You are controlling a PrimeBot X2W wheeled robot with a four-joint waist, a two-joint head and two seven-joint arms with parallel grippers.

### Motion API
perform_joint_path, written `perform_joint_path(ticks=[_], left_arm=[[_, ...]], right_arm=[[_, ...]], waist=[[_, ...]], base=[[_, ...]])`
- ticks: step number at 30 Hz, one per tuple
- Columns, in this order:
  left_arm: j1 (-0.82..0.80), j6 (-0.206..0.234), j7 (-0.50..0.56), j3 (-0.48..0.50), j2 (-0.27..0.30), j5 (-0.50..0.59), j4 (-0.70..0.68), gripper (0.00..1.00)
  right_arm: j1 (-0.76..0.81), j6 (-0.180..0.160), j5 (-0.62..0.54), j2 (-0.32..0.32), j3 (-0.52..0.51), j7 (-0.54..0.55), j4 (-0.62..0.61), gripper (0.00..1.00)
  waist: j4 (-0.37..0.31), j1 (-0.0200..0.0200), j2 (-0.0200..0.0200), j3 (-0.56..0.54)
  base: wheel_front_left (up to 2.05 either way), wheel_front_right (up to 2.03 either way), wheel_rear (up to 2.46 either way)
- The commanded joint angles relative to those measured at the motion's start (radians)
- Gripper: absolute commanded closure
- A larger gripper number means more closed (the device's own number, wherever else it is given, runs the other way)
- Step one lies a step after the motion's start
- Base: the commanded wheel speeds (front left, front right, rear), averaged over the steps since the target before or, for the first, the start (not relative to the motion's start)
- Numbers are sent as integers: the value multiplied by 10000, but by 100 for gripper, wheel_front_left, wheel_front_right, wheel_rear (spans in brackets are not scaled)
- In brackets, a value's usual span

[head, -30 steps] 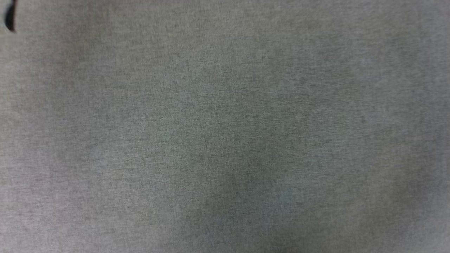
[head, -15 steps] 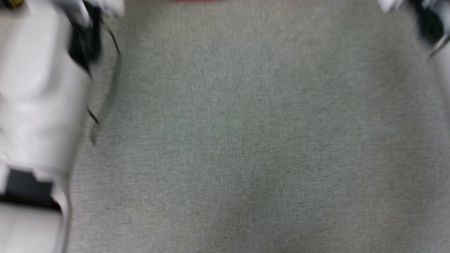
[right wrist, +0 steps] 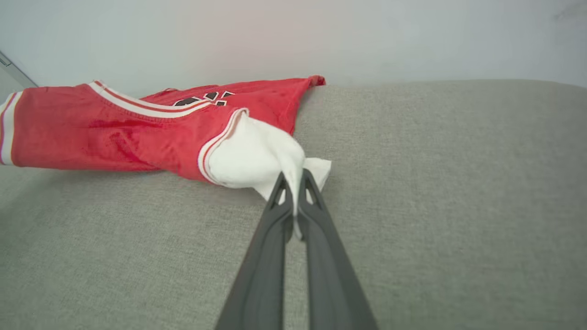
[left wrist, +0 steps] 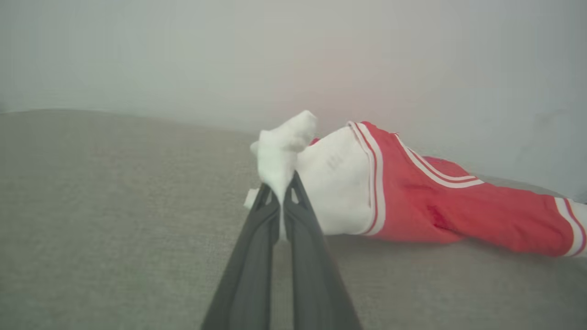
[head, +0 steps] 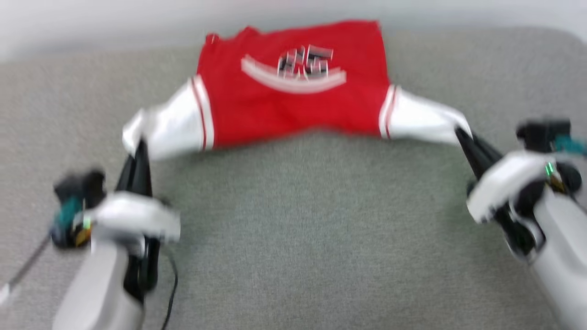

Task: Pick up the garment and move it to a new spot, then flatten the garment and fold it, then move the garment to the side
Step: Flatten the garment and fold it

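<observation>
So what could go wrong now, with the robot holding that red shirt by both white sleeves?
1. The left gripper and right gripper pinch only a bunch of sleeve cloth at their tips, so a tug might pull a sleeve free.
2. The garment is rumpled between the sleeves; laid down like this it may keep creases.
3. Its far hem lies near the back edge of the grey surface and might slip off.

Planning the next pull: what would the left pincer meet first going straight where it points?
The left pincer is shut on the jersey's white sleeve, so that sleeve comes first; beyond, probably the wall.
</observation>
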Motion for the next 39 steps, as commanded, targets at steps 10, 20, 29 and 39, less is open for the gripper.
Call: perform_joint_path(ticks=[10, 20, 29, 39], left_arm=[[4096, 873, 306, 280, 107, -254, -2000, 100], [5957, 1625, 1052, -32, 150, -170, -2968, 100], [5607, 2044, 1234, -299, 358, 429, -3877, 100], [4423, 2063, 1189, -796, 228, 1023, -4816, 100]], right_arm=[[4363, -5, -190, -76, -1644, 530, -1952, 100], [8136, -5, -2230, 938, -3631, 2611, -4088, 100], [7681, -5, -3189, 1502, -4736, 3375, -5887, 0], [2947, -5, -3229, 858, -5241, 3297, -4211, 0]], waist=[[29, 1, -1, -1554], [151, 1, -1, -1978], [499, 1, -1, -1568], [1440, 1, -1, 160]], base=[[0, 0, 0], [0, 0, 0], [0, 0, 0], [0, 0, 0]])
